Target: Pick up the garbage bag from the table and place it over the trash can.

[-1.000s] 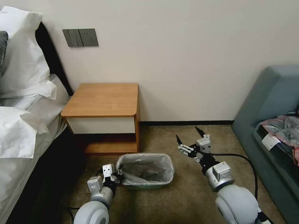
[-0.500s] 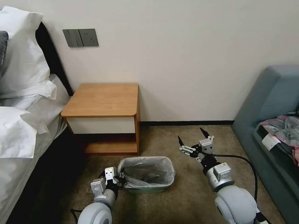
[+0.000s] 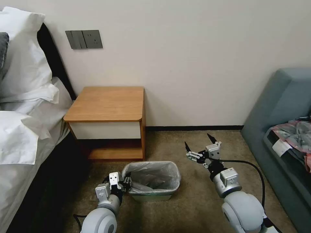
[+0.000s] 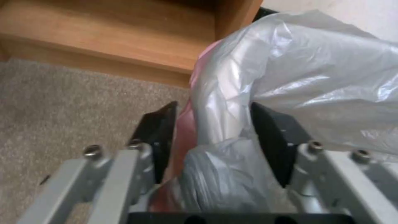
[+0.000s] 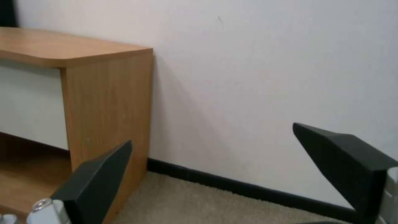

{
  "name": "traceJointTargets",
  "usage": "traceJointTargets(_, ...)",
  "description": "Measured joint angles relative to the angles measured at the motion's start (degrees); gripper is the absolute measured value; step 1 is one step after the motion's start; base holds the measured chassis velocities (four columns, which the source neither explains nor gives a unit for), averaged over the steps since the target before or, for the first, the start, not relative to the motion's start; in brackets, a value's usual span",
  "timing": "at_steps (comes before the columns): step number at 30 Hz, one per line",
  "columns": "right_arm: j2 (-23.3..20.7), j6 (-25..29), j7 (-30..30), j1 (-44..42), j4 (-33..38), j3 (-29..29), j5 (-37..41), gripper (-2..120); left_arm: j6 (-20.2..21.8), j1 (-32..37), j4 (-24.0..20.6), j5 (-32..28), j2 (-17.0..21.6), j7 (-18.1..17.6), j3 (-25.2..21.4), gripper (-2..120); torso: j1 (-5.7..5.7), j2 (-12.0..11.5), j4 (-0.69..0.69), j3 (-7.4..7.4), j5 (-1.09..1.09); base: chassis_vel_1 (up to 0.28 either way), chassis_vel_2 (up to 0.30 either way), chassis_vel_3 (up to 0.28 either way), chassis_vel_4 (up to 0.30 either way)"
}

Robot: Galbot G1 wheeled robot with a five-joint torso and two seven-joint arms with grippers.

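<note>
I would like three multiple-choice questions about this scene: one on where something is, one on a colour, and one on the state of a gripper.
1. Where does the trash can stand?
A. on the table
B. on the carpet in front of the table
C. on the sofa

2. What colour is the top of the table?
A. orange-brown
B. black
C. blue

3. How is the left gripper?
A. open in the air, away from the can
B. lying on the bed
C. with its fingers on either side of the garbage bag at the can's rim

Answers:
1. B: the head view shows the can on the floor below the table.
2. A: the wooden top is orange-brown.
3. C: the left wrist view shows the garbage bag between both dark pads; the right gripper hangs open, apart.
</note>
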Motion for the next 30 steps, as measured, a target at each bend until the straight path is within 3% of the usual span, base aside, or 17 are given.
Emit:
traceJointTargets(6, -0.06, 0.0, 0.16, -0.08, -0.21, 0.28, 0.25, 100, -0.54, 0.06, 0.1, 1.2, 0.0, 0.66, 0.01, 73, 0.0, 0.0, 0.0, 0.0, 0.0, 0.0, 0.0, 0.0, 0.0)
traceJointTargets(12, 0.24, 0.36, 0.23, -0.55, -0.68, 0.36, 0.3, 100, -2.09, 0.27, 0.58, 4.25, -0.01, 0.69, -0.34, 98, 0.0, 0.0, 0.0, 0.01, 0.0, 0.0, 0.0, 0.0, 0.0)
traceJointTargets(24, 0.43, 0.4, 0.49, -0.59, -0.5, 0.08, 0.19, 100, -2.97, 1.2, -0.73, 5.91, 0.39, 0.6, -1.22, 100, 0.0, 0.0, 0.0, 0.01, 0.0, 0.0, 0.0, 0.0, 0.0)
traceJointTargets(28, 0.71, 0.62, 0.59, -1.13, -0.38, 0.49, 0.2, 100, -5.18, 1.62, -1.29, 7.14, 0.56, 0.71, -1.35, 100, 0.0, 0.0, 0.0, 0.01, 0.01, 0.0, 0.0, 0.0, 0.0)
traceJointTargets(30, 1.11, 2.35, 0.63, -2.05, -0.96, 1.33, 0.01, 100, -9.84, 1.94, -1.14, 9.44, 0.71, 0.7, -1.34, 100, 0.0, 0.0, 0.01, 0.0, 0.01, 0.0, 0.0, 0.0, 0.0)
